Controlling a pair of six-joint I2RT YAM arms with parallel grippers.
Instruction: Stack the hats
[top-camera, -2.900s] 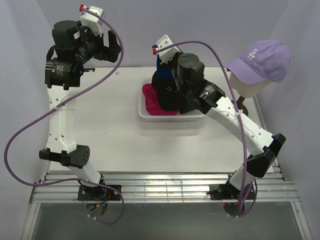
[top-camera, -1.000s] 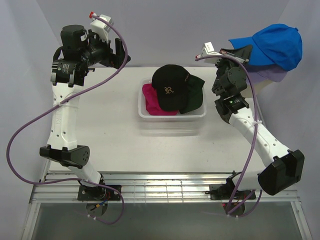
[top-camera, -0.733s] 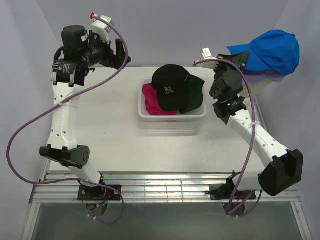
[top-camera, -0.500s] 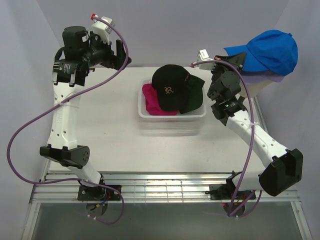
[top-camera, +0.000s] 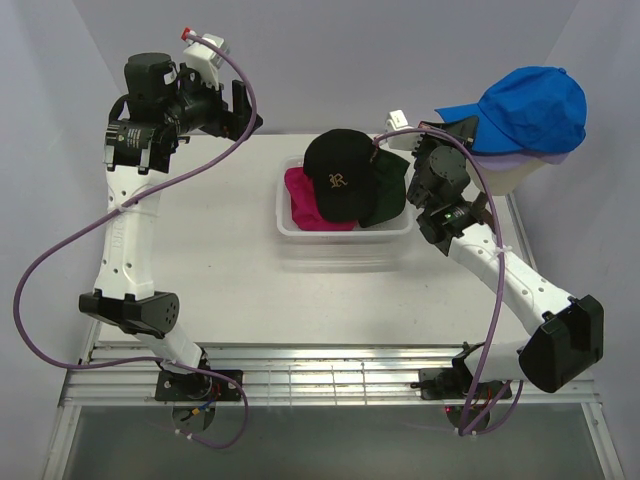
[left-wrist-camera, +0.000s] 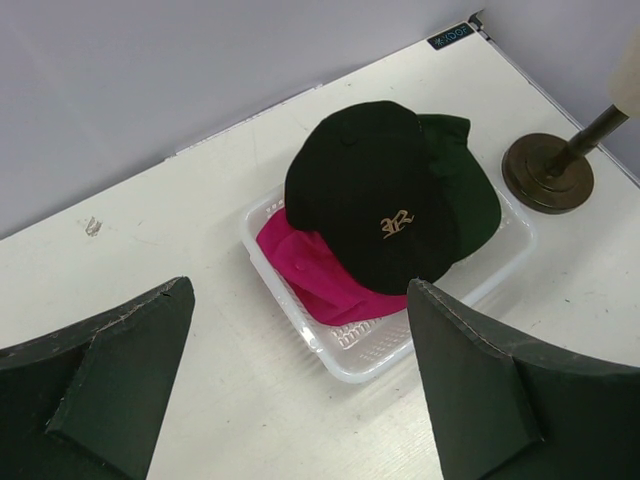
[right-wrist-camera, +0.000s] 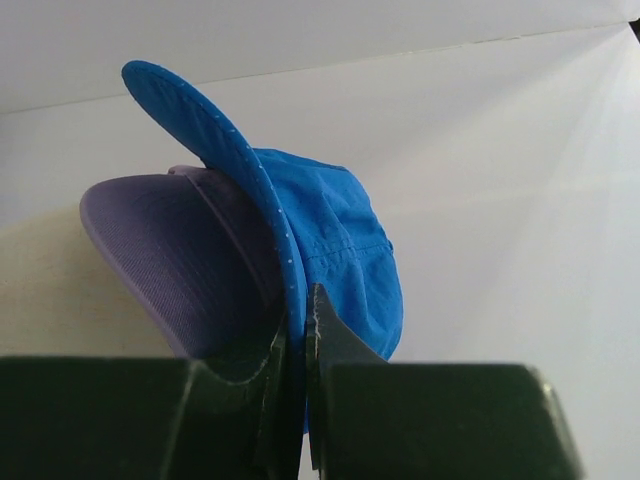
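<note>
Right claw (right-wrist-camera: 297, 310) is pinched shut on the brim edge of the blue cap (top-camera: 530, 105); in the wrist view the brim runs straight up out from between the two fingers. The crown sits beyond the fingertips, draped over the lavender cap (right-wrist-camera: 180, 250), which is on the mannequin head (top-camera: 522, 178) at the far right corner. So the blue one looks basically placed, just not let go of. What worries me: if that arm backs off before the jaws part, I'd bet it drags the blue cap right off, maybe takes the lavender one with it, or rocks the head on its stand (left-wrist-camera: 548, 170). Also the blue crown looks a bit tilted on the lavender, so it could slide once released. The black cap (top-camera: 340, 175), magenta cap (top-camera: 298, 200) and green cap (top-camera: 392, 195) are piled in the white basket (top-camera: 345, 233) mid-table, black on top, with the green one near the right arm's wrist. Left claw (left-wrist-camera: 298, 290) hangs wide apart, holding nothing, over the far left of the table looking down at that basket.
</note>
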